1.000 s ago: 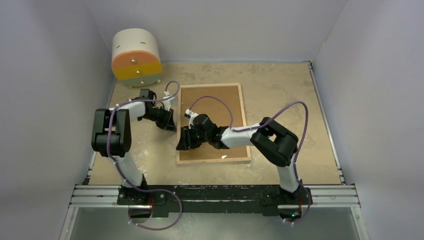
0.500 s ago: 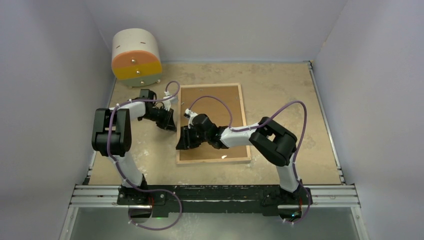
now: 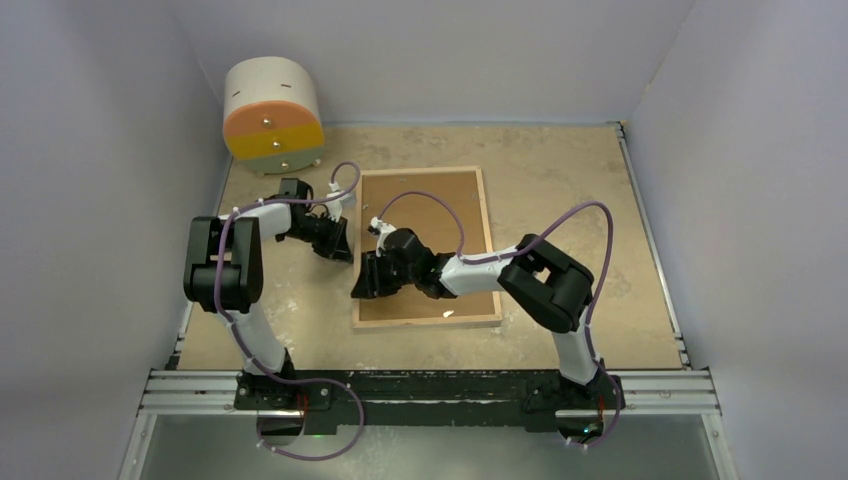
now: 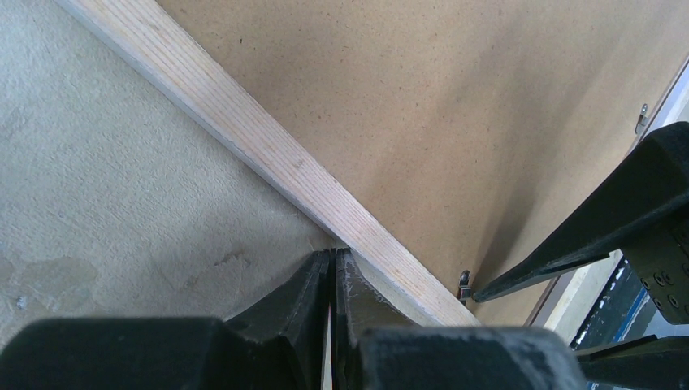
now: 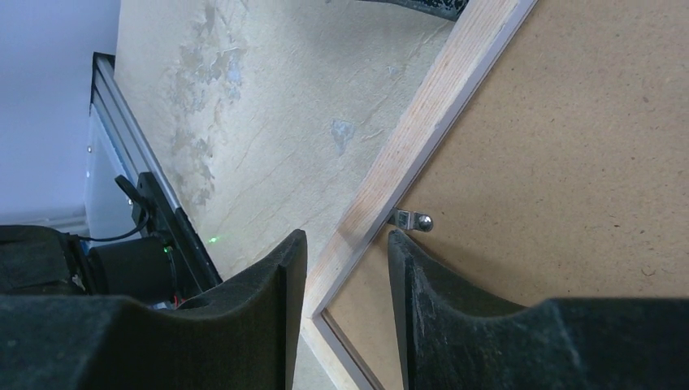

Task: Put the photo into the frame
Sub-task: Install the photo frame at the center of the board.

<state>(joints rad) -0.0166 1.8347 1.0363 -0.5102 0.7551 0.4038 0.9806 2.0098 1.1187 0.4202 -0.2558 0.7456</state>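
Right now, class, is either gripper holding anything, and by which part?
Left gripper is shut on nothing, beside the wooden rim of the frame. Right gripper straddles that rim; a firm grip cannot be told.

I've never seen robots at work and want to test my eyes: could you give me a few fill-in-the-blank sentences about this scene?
The frame lies flat with its brown ___ facing up.
The left arm's fingers are ___, tips at the frame's rim.
That rim runs ___ the right arm's fingers.
The round drawer unit stands in the far ___ corner.
Missing words: back; shut; between; left.
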